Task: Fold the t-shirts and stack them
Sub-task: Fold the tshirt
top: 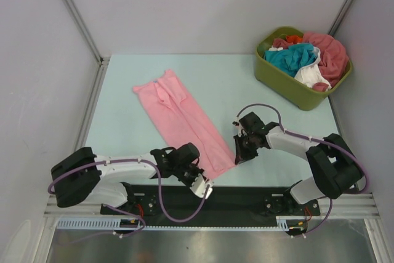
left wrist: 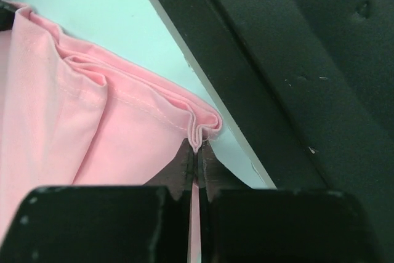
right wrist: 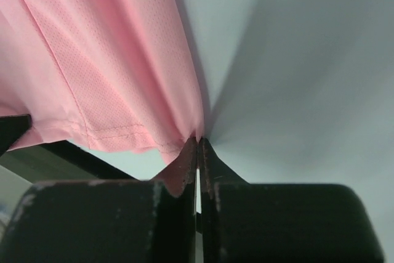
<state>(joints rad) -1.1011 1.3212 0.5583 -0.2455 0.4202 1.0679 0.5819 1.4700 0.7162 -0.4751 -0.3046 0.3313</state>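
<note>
Our left end effector (top: 205, 188) and right end effector (top: 238, 156) clenched the near hem of the light pink t-shirt (top: 181, 116); we judged a fold starting, needing an even lift.

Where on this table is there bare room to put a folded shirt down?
Bare table between the pink shirt and the green tub, and left of the shirt. Crowded at the near edge, where left gripper and right gripper pinch its hem.

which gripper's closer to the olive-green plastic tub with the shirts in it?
Right. The right gripper, shut on the near hem of the light pink cloth t-shirt, sits down-left of the olive-green plastic tub. The left gripper pinches the same hem, farther left and farther away.
</note>
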